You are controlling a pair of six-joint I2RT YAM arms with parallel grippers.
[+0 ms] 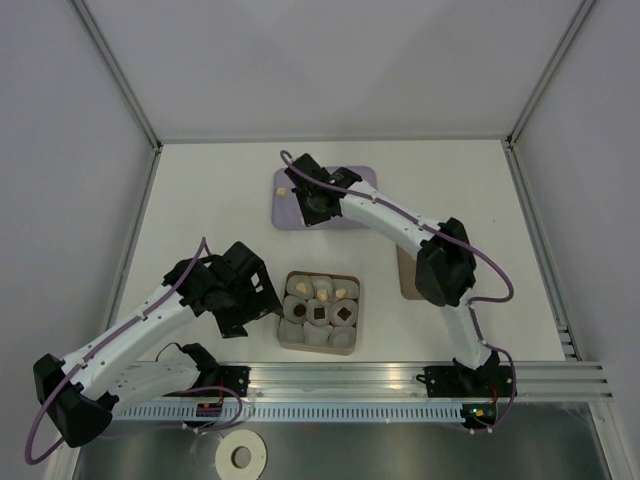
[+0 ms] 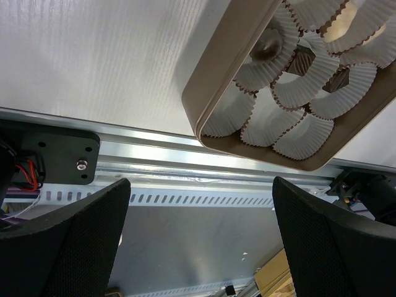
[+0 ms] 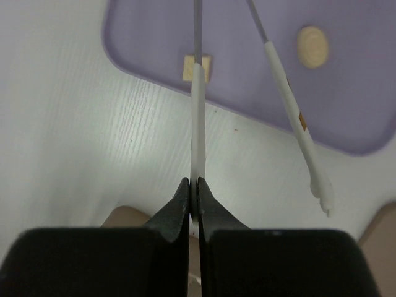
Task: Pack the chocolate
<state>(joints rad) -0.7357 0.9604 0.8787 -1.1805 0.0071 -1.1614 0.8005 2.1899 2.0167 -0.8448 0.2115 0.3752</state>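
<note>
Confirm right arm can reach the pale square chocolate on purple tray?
Likely yes: right tool, shut on a thin white stick, hovers by the purple tray; the pale square chocolate lies uncovered ahead.

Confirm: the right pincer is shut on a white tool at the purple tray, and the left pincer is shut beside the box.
No: the left pincer is open, per the left wrist view. The rest holds: right pincer shut on the white tool at the purple tray, left beside the box.
</note>
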